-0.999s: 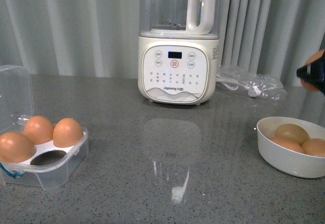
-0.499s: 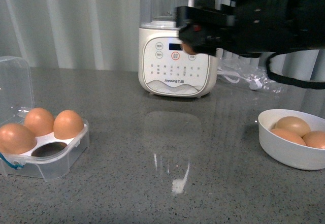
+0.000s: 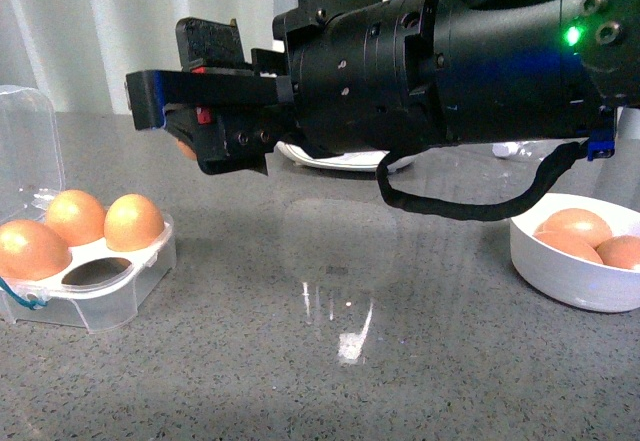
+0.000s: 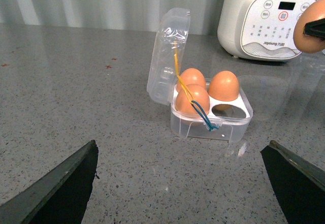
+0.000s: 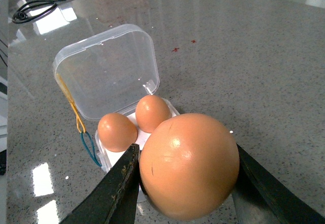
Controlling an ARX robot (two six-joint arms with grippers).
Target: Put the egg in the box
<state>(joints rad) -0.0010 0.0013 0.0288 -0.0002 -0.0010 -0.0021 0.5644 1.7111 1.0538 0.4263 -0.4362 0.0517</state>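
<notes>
Egg [image 5: 189,165]: clamped in your right gripper [image 3: 175,126], raised right of the box [image 3: 95,301], clear of its edge.
Box: lid [image 4: 170,56] upright; one cup [image 4: 223,111] free.
Left gripper [image 4: 180,150]: spread wide, facing box.

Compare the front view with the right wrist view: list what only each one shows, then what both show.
Front view only: the white bowl holding spare eggs, and the box showing three boxed eggs and its empty cup. Right wrist view only: a clear look at the egg clamped in the right gripper, plus a black cable on the grey table. Both: the box, lid open, eggs inside.
</notes>
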